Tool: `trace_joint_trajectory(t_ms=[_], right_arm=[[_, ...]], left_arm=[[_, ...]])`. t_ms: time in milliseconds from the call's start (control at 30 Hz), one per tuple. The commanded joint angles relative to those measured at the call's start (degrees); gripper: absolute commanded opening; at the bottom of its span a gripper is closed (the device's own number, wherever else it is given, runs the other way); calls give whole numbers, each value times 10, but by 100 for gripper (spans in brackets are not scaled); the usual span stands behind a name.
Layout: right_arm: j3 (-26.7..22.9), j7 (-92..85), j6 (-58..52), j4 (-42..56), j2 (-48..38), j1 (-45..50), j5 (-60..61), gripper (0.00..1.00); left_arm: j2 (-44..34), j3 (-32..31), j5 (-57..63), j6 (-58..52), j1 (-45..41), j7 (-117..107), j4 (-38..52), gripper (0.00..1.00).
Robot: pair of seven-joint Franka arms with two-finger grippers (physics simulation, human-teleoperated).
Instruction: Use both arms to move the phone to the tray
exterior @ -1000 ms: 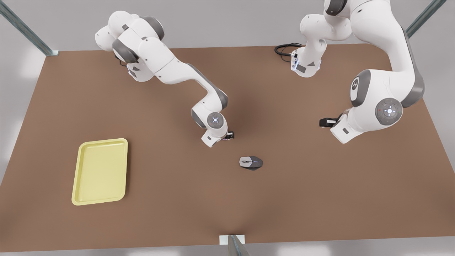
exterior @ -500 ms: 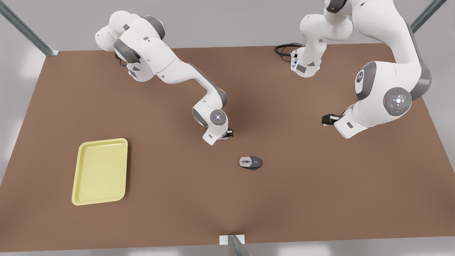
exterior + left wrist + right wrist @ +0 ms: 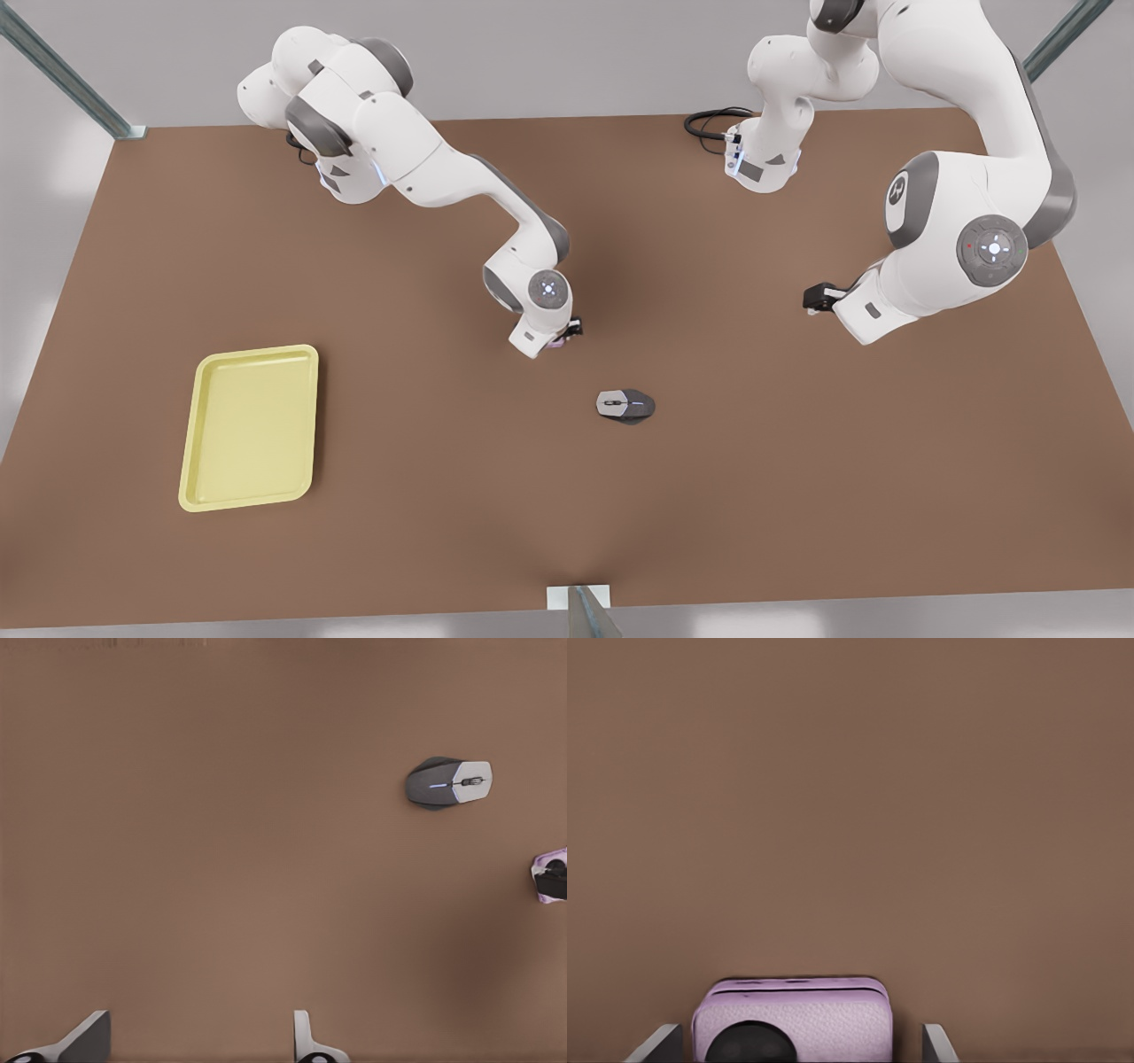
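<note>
The pale pink phone [image 3: 793, 1019] lies on the brown table [image 3: 443, 496], between the fingers of my right gripper [image 3: 797, 1043]. That gripper is open, with a small gap showing on each side of the phone. In the front view my right gripper [image 3: 567, 335] hangs low at the table's middle, and a sliver of the phone [image 3: 556, 345] shows under it. My left gripper [image 3: 811, 299] waits open at the front view's right, well away; its fingers [image 3: 306, 1041] stand wide apart over bare table. The yellow tray [image 3: 197, 461] sits at the front view's left.
A grey computer mouse [image 3: 625, 405] lies just in front of the phone, also seen from the left wrist as the mouse [image 3: 449, 782]. A black cable [image 3: 709, 120] coils at the table's back edge. Bare table lies between the phone and the tray.
The arm at the front view's right has pulled back and to the right, then settled. The arm over the phone has shifted its wrist slightly to the right. Phone, mouse and tray have not moved.
</note>
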Motion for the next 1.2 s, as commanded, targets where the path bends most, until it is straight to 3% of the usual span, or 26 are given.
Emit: trace_joint_trajectory(t_ms=[0, 133, 200, 233, 433, 667, 800, 967, 1000, 1033, 1167], right_arm=[[1, -6, 5, -10, 0, 0, 1, 100], [1, -8, 9, -11, 0, 1, 1, 100], [1, -8, 9, -10, -2, 1, 1, 78], [1, -9, 8, -10, -4, 1, 1, 74], [-3, -16, -8, -1, -40, -24, 1, 74], [-7, -253, -60, -40, -99, -252, -5, 74], [-7, -507, -45, -41, -83, -413, -5, 74], [-7, -720, -2, -39, -47, -541, -4, 74], [-8, -742, 0, -36, -46, -549, -5, 81], [-12, -750, -2, -32, -47, -555, -5, 100], [-19, -760, -24, -5, -53, -557, -4, 100]], left_arm=[[0, 0, -1, 0, 0, 11, 0, 100], [1, 0, -1, 1, 0, 10, 0, 100], [1, 0, -1, 1, 0, 10, 0, 100], [3, 0, -1, 1, 0, 10, 0, 100], [3, 0, -1, 1, 0, 10, 1, 100], [4, 0, 6, 1, 0, 10, 8, 100], [9, 0, 12, 1, 0, 10, 8, 100], [12, 1, 12, 2, 0, 10, 8, 100], [12, 1, 15, 2, 0, 10, 8, 100], [12, 1, 16, 1, 0, 9, 19, 100], [14, 5, 19, -6, 0, 10, 25, 100]])
